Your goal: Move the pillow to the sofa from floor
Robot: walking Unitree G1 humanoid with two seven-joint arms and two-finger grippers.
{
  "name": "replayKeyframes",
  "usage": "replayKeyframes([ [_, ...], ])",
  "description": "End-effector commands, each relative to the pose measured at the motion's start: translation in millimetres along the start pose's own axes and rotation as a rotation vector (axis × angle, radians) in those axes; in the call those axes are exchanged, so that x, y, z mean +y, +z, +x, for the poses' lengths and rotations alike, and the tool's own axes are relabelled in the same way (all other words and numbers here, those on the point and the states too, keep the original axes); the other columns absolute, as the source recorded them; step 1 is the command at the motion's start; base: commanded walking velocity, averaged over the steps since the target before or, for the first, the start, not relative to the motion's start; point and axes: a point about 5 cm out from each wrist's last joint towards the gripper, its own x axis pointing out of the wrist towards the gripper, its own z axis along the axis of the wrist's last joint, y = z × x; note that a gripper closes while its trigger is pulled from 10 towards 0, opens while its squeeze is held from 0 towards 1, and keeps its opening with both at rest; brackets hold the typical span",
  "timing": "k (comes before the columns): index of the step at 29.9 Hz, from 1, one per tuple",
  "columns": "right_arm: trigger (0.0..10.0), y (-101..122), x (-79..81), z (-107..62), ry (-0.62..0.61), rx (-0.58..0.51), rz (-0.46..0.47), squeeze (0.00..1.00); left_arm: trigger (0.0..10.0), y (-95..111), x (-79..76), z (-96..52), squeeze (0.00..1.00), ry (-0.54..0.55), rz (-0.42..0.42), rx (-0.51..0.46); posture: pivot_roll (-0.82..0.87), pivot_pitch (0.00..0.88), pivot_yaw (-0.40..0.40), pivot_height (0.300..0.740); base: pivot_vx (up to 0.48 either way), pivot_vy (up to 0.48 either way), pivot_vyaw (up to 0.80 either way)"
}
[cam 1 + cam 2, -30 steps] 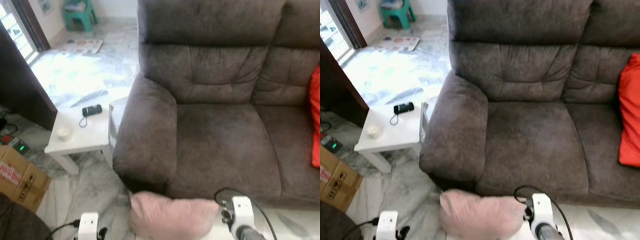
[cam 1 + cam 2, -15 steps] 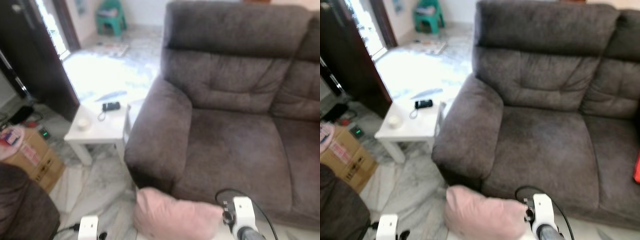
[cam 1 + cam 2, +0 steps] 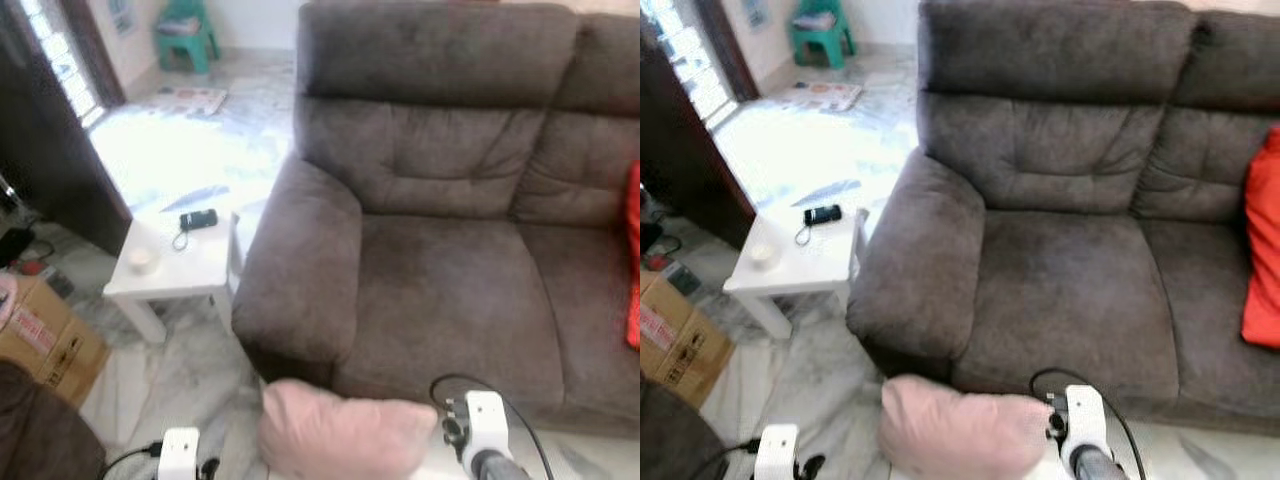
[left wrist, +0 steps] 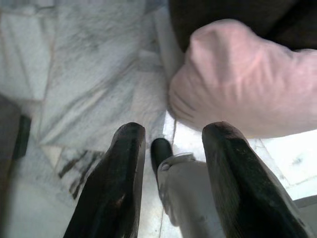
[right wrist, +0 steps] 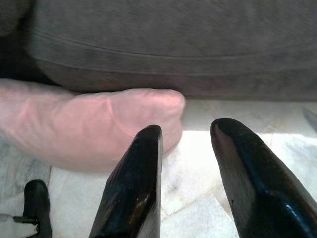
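A pale pink pillow [image 3: 340,435] lies on the marble floor against the front of the dark grey-brown sofa [image 3: 450,290], below its left seat. The white wrists of my left arm [image 3: 178,450] and right arm [image 3: 482,425] sit low on either side of the pillow. In the left wrist view my left gripper [image 4: 174,131] is open, with the pillow [image 4: 247,79] just beyond its fingertips and nothing between them. My right gripper [image 5: 188,128] is open too, and the pillow [image 5: 89,124] lies on the floor close past one finger [image 5: 138,183], under the sofa's front edge.
A white side table [image 3: 175,265] holding a black device [image 3: 198,219] and a small white cup stands beside the sofa's left arm. A cardboard box [image 3: 40,335] sits on the floor further left. A red cushion [image 3: 1262,240] rests on the right seat. A green stool [image 3: 180,30] stands far back.
The camera swung left and has come partly back right, so more of the red cushion shows again. The pillow and both arms keep their places relative to each other.
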Motion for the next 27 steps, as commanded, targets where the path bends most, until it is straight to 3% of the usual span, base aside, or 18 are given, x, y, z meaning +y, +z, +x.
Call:
replayKeyframes([
  [1,10.0,-2,-2.1,-0.8,-0.011,0.008,0.019,0.0,10.0,-2,2.1,-0.5,0.0,0.004,-0.005,0.014,-0.04,0.088,0.0,0.74,0.0,0.0,-0.79],
  [8,10.0,0,-1.1,0.0,-0.01,0.001,0.017,0.0,10.0,15,3.3,4.6,0.0,0.008,0.005,-0.043,-0.03,0.09,0.001,0.74,0.0,0.0,-0.78],
  [15,10.0,11,3.0,1.7,0.007,-0.066,-0.003,0.0,10.0,29,0.0,8.5,0.0,-0.003,0.046,-0.103,-0.04,0.094,0.005,0.74,0.0,0.0,0.0],
  [17,10.0,26,4.5,3.6,0.013,-0.147,0.007,0.0,10.0,53,1.0,10.1,0.0,0.022,0.07,-0.238,-0.04,0.1,0.004,0.74,0.0,0.0,0.0],
  [18,10.0,39,5.1,4.7,0.016,-0.214,0.03,0.0,10.0,72,-1.1,10.1,0.0,0.029,0.128,-0.341,-0.03,0.1,0.004,0.74,0.0,0.0,0.0],
  [20,10.0,45,5.5,4.9,0.018,-0.245,0.037,0.0,10.0,81,-2.5,9.4,0.0,0.028,0.151,-0.389,-0.04,0.1,0.005,0.74,0.0,0.0,0.0],
  [22,10.0,65,7.5,4.5,0.029,-0.355,0.033,0.0,10.0,107,-6.5,5.3,0.0,0.035,0.165,-0.539,-0.03,0.099,0.008,0.74,0.0,0.0,0.0],
  [26,10.0,90,11.7,0.8,0.045,-0.506,0.047,0.0,10.0,131,-7.9,-2.3,0.0,0.053,0.185,-0.671,-0.04,0.091,0.016,0.74,0.0,0.0,0.0],
  [27,10.0,104,13.8,-3.1,0.051,-0.591,0.052,0.0,10.0,140,-8.3,-6.8,0.0,0.063,0.191,-0.726,-0.04,0.088,0.017,0.74,0.0,0.0,0.0],
])
